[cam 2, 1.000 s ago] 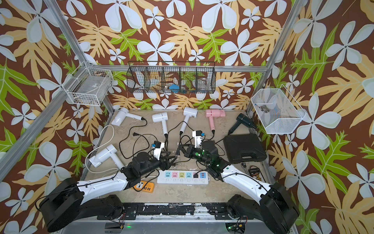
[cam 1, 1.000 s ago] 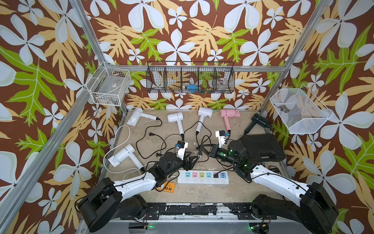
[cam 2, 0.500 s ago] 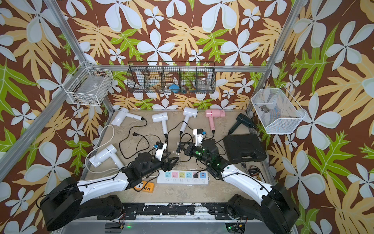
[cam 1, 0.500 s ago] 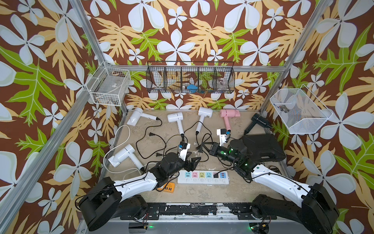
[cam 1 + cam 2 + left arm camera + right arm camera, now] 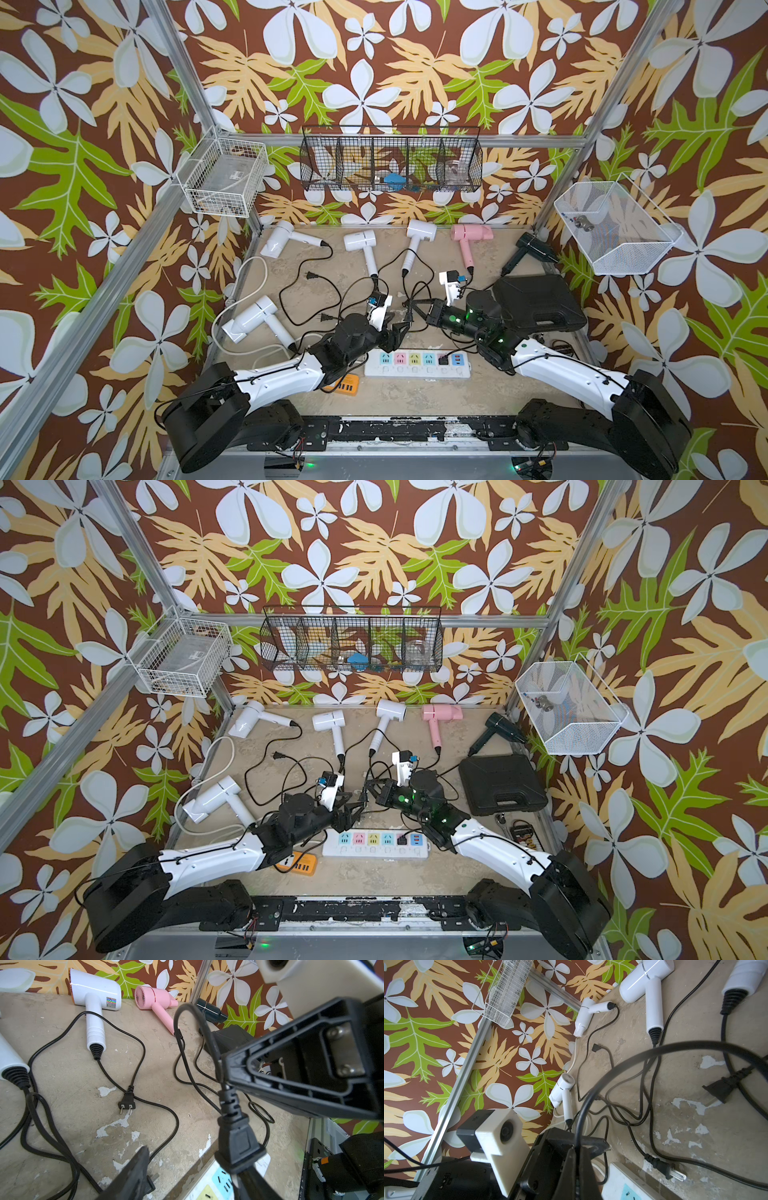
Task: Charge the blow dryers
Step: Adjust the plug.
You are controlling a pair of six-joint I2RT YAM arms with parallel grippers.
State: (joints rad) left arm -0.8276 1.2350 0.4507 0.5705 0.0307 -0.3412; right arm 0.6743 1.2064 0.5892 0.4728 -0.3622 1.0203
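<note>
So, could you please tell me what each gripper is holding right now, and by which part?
The right gripper pinches a black cord just above its plug; the left gripper stands open at that plug, holding nothing.

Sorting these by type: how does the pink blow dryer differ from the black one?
The pink blow dryer is pale pink; the black blow dryer is black. The pink one's handle points straight toward the front; the black one's slants toward the black case. The pink one lies nearer the middle, the black one in the back right corner. Both are T-shaped and lie flat at the back.
</note>
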